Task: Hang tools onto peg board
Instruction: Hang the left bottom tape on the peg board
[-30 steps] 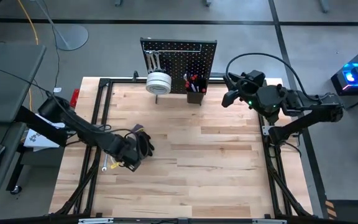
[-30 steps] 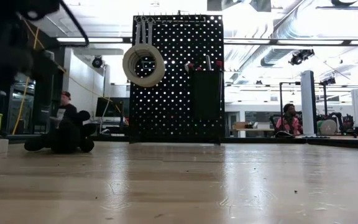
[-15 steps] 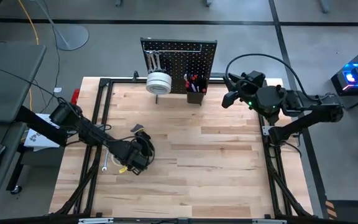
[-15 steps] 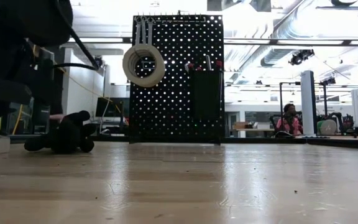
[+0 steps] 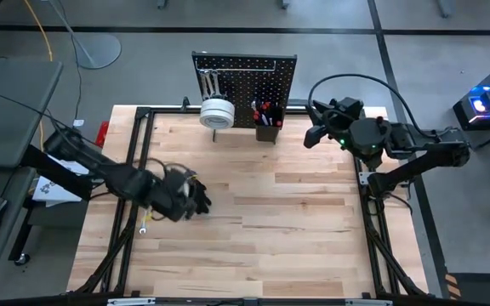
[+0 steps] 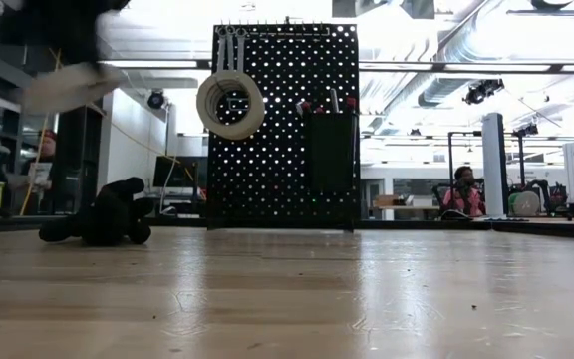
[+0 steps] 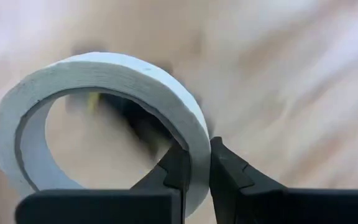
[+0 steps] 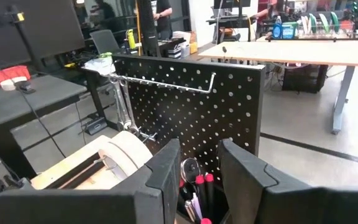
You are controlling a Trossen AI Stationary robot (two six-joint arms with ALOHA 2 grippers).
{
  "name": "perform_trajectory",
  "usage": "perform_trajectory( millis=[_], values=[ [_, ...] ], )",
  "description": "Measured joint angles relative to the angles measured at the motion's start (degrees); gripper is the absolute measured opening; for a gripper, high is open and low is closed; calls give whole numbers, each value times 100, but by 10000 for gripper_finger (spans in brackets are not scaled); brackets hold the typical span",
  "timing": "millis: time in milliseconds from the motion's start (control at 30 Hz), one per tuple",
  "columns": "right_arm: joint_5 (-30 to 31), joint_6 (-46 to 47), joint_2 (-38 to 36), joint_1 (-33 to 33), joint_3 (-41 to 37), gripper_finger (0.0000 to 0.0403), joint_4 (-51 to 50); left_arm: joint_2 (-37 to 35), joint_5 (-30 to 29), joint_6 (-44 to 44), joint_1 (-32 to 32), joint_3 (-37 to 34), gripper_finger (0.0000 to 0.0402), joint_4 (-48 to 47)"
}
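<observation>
**Tape roll lifted, board partly filled**

Table (image 5: pixel 296 221) mostly bare wood, with peg board (image 5: pixel 245 72) upright at far edge. Already hung there: wrenches (image 6: pixel 229 45) on upper left hook, big white roll (image 6: pixel 230 104) just below, screwdrivers (image 5: pixel 266 110) standing in small bin (image 6: pixel 331 150). So roughly most of job done, judging from what hangs.

Left to place: second tape roll (image 7: pixel 98 124), pinched through its wall by left gripper (image 7: pixel 194 171), one finger inside ring, other outside, pressed together on it. Gripper raised over left part of table, well apart from board. Also left: wrench (image 5: pixel 145 223) flat on wood by left edge, just beside left gripper (image 5: pixel 196 197).

Right gripper (image 5: pixel 313 134) waiting by table's far right corner, near board's right side, fingers spread and holding nothing, facing bin.

Possible obstacles, as judgement: hung roll takes up part of its hook, though room seems left for second roll; long top bar (image 8: pixel 166 82) appears open. Dark bundle (image 6: pixel 103 214) on table's left, unidentifiable. Person (image 6: pixel 461 194) seated in room far behind, clear of work.
</observation>
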Motion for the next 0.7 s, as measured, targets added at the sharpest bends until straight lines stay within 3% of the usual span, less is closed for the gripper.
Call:
perform_trajectory(
  millis=[133, 200, 367, 500, 700],
  values=[
    [24, 259, 9, -66, 0, 103, -31, -8, -1746, 1344, 592, 357, 29, 509],
    [-18, 409, 6, -66, -2, 103, -56, 177, -2268, 2373, 1000, 423, 29, 1053],
    [-26, 550, 9, -63, -2, 103, -54, 915, -2460, 4832, 1895, 797, 29, 1954],
    [-31, 684, 9, -63, -2, 103, -57, 1470, -2585, 5722, 2115, 1315, 29, 1773],
    [-49, 818, 9, -63, -2, 103, -94, 1752, -3547, 6870, 1880, 1668, 29, 1531]
  ],
)
